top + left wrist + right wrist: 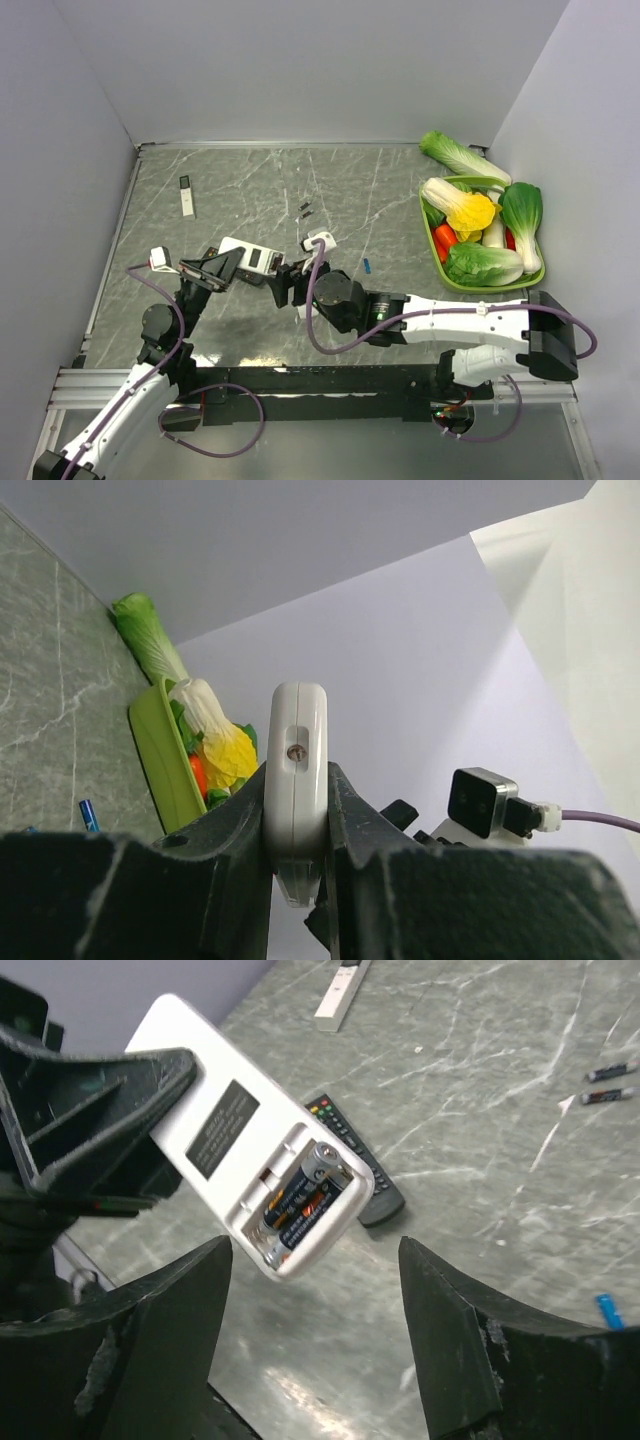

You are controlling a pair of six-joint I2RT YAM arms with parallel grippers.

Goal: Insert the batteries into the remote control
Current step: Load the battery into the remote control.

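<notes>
my table [400, 190] is dark grey-green stone, marbled with thin white veins. three plain pale grey-lilac walls box it in: the back wall [300, 60], the left wall [50, 200], the right wall [580, 110]. the light is soft and even, shadows faint; an aluminium rail [75, 385] edges my near side

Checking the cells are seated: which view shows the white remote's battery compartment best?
Right wrist: the white remote's open compartment faces it, two batteries inside. Left wrist shows only the remote's end edge; top external shows it small, without detail.
</notes>
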